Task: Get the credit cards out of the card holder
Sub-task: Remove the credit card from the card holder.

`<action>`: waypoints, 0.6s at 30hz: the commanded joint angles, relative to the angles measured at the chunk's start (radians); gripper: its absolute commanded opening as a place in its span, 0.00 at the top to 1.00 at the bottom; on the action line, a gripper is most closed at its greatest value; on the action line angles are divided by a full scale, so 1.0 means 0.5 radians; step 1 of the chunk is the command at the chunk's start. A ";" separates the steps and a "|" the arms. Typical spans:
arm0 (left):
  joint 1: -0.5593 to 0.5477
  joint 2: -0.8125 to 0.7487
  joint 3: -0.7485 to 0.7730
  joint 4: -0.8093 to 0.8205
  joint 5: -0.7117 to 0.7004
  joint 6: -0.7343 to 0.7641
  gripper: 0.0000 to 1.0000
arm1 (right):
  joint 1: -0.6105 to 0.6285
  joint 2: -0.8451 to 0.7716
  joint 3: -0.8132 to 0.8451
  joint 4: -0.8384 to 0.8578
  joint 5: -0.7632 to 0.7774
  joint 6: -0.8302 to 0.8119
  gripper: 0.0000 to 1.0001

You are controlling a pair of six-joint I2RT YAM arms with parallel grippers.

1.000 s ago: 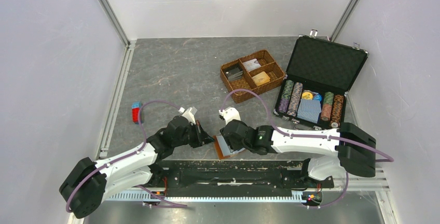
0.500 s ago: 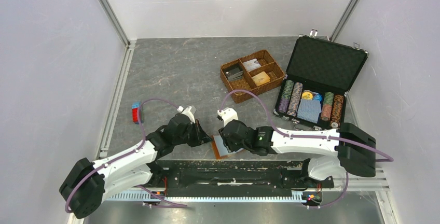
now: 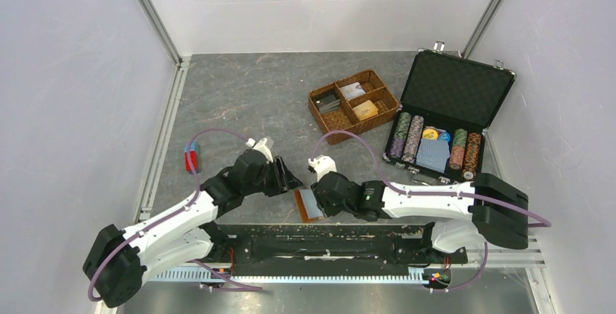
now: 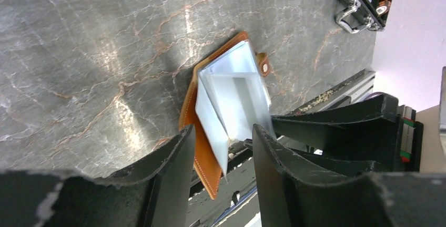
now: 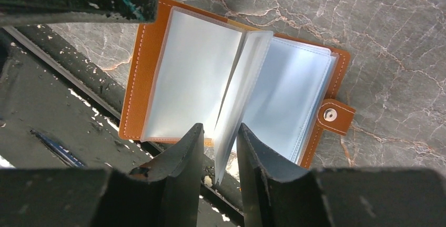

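On the grey marbled table [image 3: 240, 103], at its near edge, the tan card holder [image 5: 152, 53] lies open with its clear sleeves fanned and no credit cards showing. Your right gripper [image 5: 220, 132], at its 3 o'clock, straddles one upright sleeve; you cannot tell whether it pinches. Your left gripper [image 4: 223, 130], at 10 o'clock, stands spread and empty. You appear to be leafing; next, find a filled sleeve.
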 commanded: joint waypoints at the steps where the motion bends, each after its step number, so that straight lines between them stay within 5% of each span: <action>1: 0.007 0.067 0.092 0.103 0.078 -0.051 0.49 | 0.017 -0.103 -0.037 0.134 -0.012 0.028 0.69; 18: 0.007 0.374 0.020 0.633 0.323 -0.225 0.53 | 0.018 -0.133 -0.099 0.227 -0.058 0.050 0.72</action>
